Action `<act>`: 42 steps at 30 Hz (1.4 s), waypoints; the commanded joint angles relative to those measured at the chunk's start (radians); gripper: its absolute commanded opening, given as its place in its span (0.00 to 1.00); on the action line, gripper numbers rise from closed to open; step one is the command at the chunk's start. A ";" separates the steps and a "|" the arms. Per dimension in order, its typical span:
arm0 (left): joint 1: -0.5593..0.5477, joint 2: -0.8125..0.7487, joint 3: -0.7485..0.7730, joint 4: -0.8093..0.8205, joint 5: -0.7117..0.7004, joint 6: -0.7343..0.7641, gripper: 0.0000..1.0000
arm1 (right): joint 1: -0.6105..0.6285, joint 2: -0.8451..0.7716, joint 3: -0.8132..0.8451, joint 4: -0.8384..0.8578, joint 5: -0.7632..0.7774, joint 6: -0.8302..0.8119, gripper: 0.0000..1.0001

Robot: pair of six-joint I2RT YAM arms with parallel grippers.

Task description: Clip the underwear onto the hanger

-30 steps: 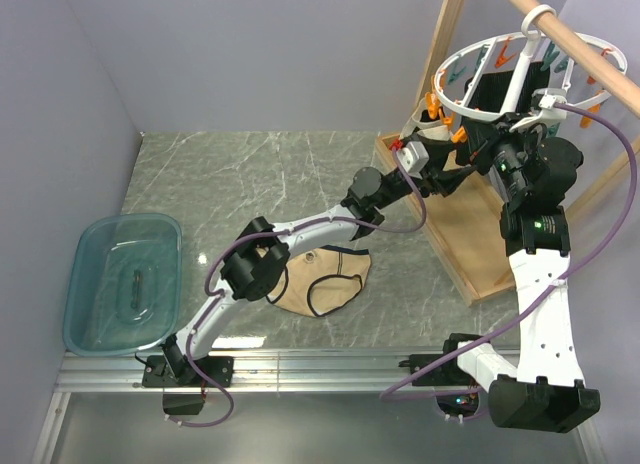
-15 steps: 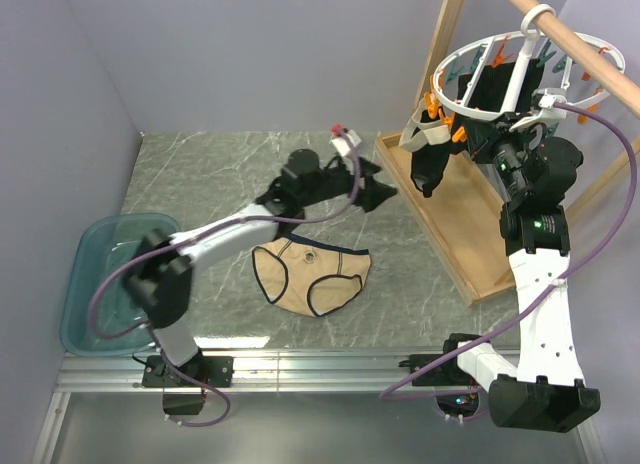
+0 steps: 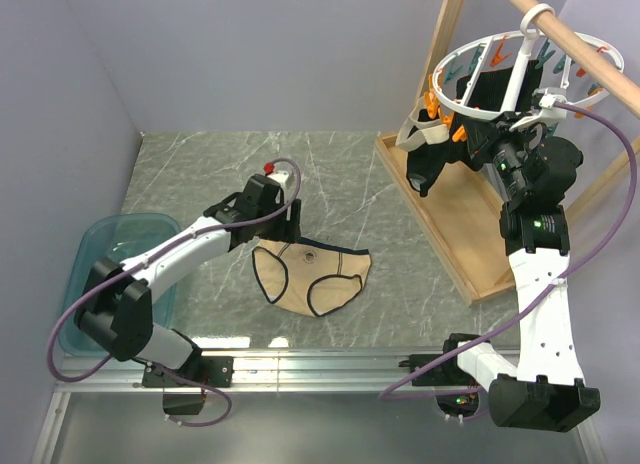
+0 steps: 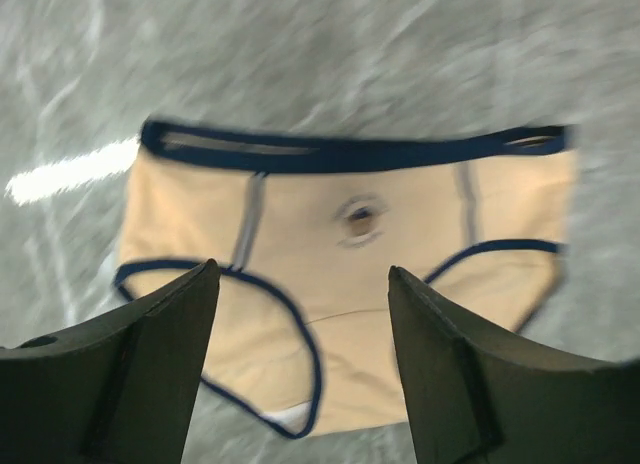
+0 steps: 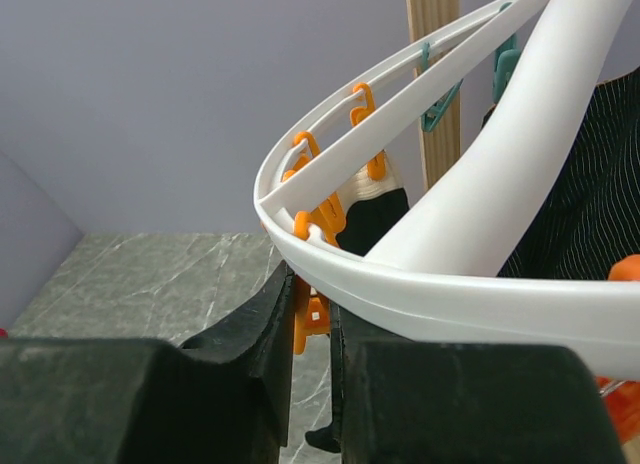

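Directly above the underwear [image 4: 350, 244], flat on the bench [image 3: 200, 164], the left pincer [image 4: 300, 274] hung jaws apart. The right pincer [image 5: 310, 304] sat nearly closed at an orange clip [image 5: 305, 322] on the hanger [image 5: 450, 294], grip unclear. A shallow pinch could drop the fabric.

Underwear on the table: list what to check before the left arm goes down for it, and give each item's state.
1. Left fingers open wide: ok.
2. Left fingers centred over the underwear: ok, it shows between them.
3. Underwear flat on the table, waistband exposed: ok.
4. Orange clip on the hanger sits between the right fingers: ok.
5. Right fingers gripping that clip firmly: cannot tell.
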 commanded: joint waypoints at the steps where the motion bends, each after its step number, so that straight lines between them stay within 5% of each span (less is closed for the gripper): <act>1: 0.022 0.031 0.014 -0.110 -0.131 -0.003 0.73 | 0.002 -0.002 -0.003 0.048 -0.018 0.003 0.00; 11: 0.048 0.287 0.114 -0.072 -0.182 0.038 0.60 | 0.003 -0.005 -0.017 0.048 -0.027 0.000 0.00; 24: 0.048 0.504 0.177 -0.080 -0.173 0.021 0.55 | 0.002 -0.003 -0.014 0.038 -0.030 -0.011 0.00; 34: 0.044 0.604 0.313 -0.077 -0.045 0.067 0.10 | 0.003 -0.003 -0.023 0.041 -0.033 0.003 0.00; 42: -0.043 0.504 0.424 0.153 0.067 0.130 0.00 | 0.002 0.000 -0.026 0.038 -0.048 0.023 0.00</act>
